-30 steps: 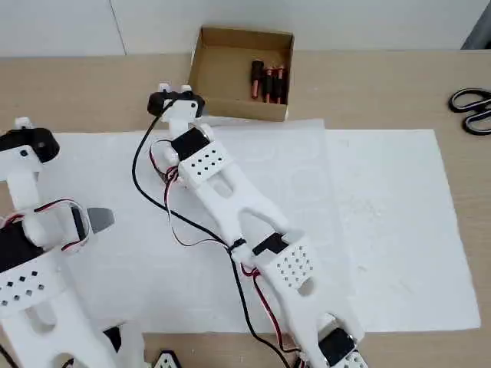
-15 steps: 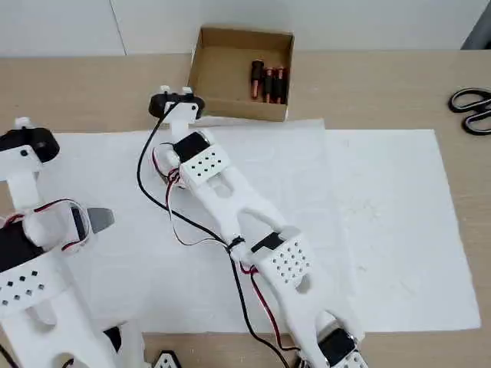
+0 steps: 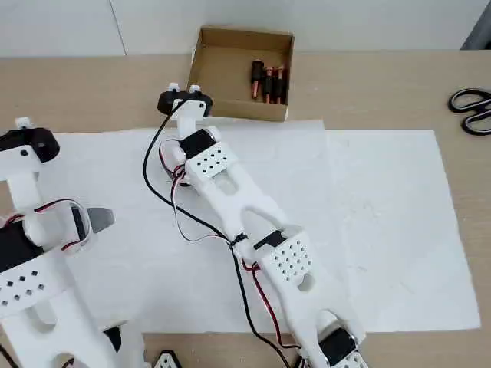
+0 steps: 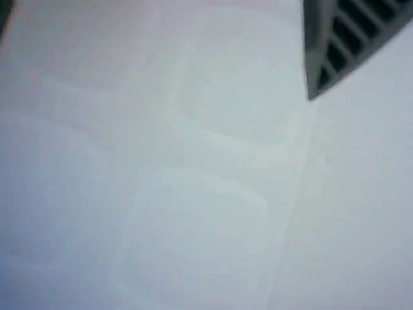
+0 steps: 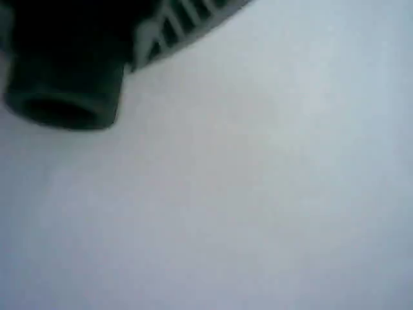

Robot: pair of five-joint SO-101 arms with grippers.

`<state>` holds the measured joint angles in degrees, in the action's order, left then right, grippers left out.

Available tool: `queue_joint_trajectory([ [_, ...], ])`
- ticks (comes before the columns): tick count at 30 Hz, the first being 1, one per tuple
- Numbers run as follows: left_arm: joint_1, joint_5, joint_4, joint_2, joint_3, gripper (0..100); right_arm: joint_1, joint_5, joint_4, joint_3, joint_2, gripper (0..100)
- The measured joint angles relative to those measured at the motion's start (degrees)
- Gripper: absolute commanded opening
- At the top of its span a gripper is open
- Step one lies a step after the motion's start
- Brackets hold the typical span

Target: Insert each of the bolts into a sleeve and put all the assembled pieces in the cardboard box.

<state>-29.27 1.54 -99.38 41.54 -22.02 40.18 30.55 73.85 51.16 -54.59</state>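
The cardboard box (image 3: 222, 69) stands at the table's far edge, with several black sleeves holding reddish bolts (image 3: 268, 80) lying in its right part. My right arm stretches across the white paper, its wrist end (image 3: 184, 101) just short of the box's near left corner. In the right wrist view my right gripper (image 5: 129, 61) is shut on a black sleeve (image 5: 64, 77) just above the paper, beside a ribbed finger (image 5: 187, 22). My left gripper (image 3: 98, 220) hangs over the paper's left side, open with nothing in it; one ribbed finger (image 4: 342, 39) shows.
A white paper sheet (image 3: 368, 230) covers most of the table between the arms and the box. Black scissors (image 3: 472, 109) lie on the bare wood at the far right. Black and red cables (image 3: 165, 199) hang beside the right arm.
My right arm has shifted a little to the right and toward the box. The left arm has not moved.
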Motion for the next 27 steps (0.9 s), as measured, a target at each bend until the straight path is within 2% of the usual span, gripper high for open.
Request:
queue_joint_trajectory([
  [8, 0.0, 0.0, 0.0, 0.0, 0.0, 30, 0.0, 0.0, 2.3, 1.7, 1.2, 0.4],
  [16, 0.0, 0.0, 0.0, 0.0, 0.0, 30, -0.3, -0.1, 16.4, 9.2, 13.8, 0.4],
  [20, 0.0, 0.0, 0.0, 0.0, 0.0, 30, -3.1, -3.0, 21.4, 10.0, 20.5, 0.4],
  [27, 0.0, 0.0, 0.0, 0.0, 0.0, 30, -10.5, -4.1, 22.2, -6.3, 24.2, 0.4],
])
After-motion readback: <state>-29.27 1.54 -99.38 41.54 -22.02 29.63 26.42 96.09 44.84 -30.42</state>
